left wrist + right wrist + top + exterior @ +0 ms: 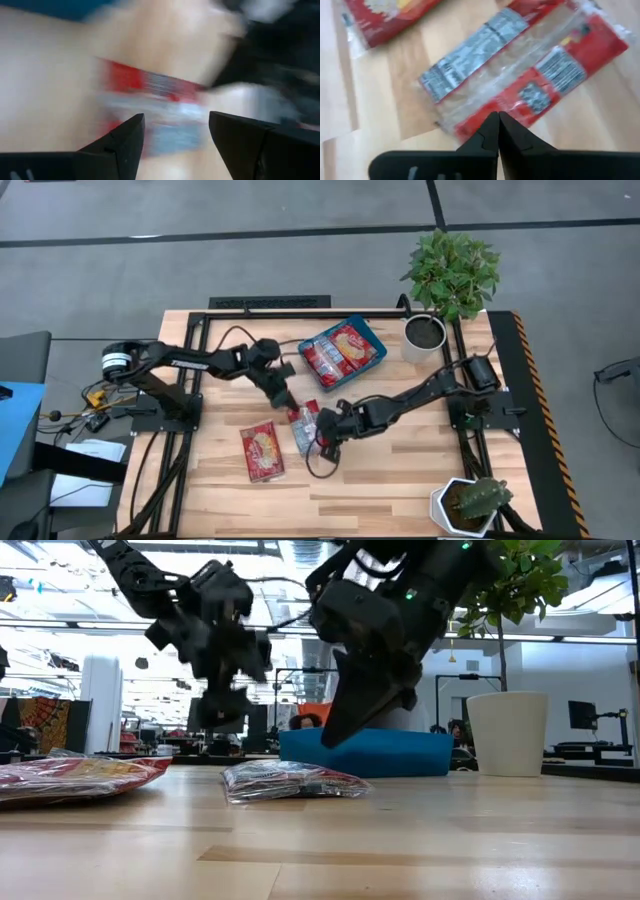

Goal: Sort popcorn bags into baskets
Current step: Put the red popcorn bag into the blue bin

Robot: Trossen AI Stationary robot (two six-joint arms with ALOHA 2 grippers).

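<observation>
A popcorn bag with red edges and a silvery middle (303, 427) (292, 781) lies flat on the wooden table, between my two grippers. My left gripper (290, 402) (175, 117) hovers open just above and beside its far-left end. My right gripper (322, 438) (498, 116) is shut and hangs over the bag's near-right edge, above the table in the low view. A red bag with a cream picture (263, 451) (80, 776) lies flat nearer the front left. The teal basket (371, 328) (380, 755) stands behind them with packets inside.
A white pot with a leafy plant (424, 335) (507, 730) stands right of the basket. A second white pot with a cactus (468, 505) sits at the near right corner. Black frame rails run along the table's edges. A dark cable loops above the table from my right gripper's wrist.
</observation>
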